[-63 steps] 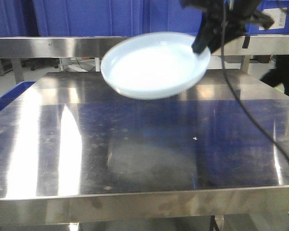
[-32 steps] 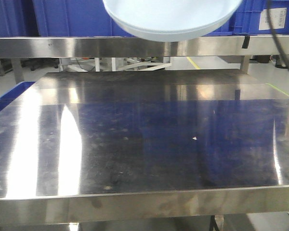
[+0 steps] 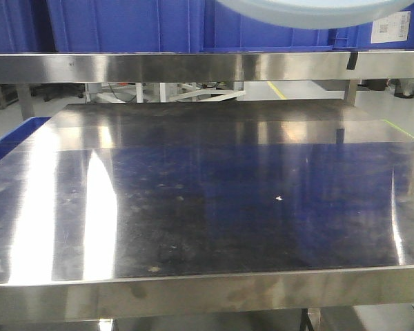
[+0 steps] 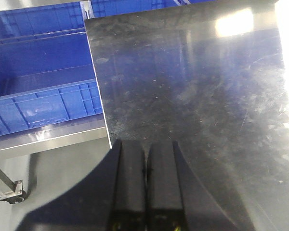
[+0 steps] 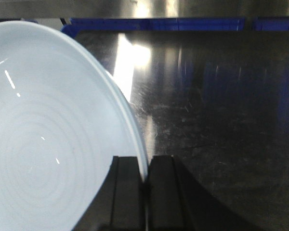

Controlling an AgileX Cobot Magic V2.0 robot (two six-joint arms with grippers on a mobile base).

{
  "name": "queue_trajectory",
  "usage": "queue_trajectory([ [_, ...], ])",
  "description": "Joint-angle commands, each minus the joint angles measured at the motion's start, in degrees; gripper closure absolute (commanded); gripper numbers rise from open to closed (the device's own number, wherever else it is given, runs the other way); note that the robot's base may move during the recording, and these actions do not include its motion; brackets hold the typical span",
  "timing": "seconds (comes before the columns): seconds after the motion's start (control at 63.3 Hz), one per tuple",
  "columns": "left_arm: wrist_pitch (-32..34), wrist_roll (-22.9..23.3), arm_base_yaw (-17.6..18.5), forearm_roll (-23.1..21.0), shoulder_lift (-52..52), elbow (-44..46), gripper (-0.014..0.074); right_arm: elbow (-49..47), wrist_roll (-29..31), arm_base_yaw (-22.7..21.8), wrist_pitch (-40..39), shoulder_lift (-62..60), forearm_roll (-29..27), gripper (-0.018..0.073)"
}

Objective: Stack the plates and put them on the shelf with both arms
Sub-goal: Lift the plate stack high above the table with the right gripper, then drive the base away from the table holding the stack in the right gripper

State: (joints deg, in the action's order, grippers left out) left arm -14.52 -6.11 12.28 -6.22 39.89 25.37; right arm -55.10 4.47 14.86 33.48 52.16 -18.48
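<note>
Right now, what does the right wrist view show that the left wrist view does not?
Only the right wrist view shows the white plate, its rim clamped in the right pincer. Only the left wrist view shows the left pincer, shut on nothing, and the grey floor. Both show the glossy steel tabletop and blue crates.

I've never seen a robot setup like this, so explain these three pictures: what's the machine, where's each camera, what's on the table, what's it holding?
It is a two-armed robot. One picture looks from the front across a bare steel tabletop toward a shelf rail with blue crates on it. The other two cameras sit on the wrists, looking down past the black grippers. The left gripper is shut and empty. The right gripper pinches the rim of a white plate, held above the table.
</note>
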Motion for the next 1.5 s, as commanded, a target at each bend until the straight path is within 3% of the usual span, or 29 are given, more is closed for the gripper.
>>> queue_trajectory([
  [0.0,4.54,0.26,-0.06,-0.47,-0.31,1.59,0.0512,0.23,0.37,-0.18,-7.36,-3.4,-1.61,0.0503],
  [1.484,4.54,0.26,-0.06,-0.47,-0.31,1.59,0.0512,1.13,0.37,-0.18,-8.8,-3.78,-1.61,0.0503],
])
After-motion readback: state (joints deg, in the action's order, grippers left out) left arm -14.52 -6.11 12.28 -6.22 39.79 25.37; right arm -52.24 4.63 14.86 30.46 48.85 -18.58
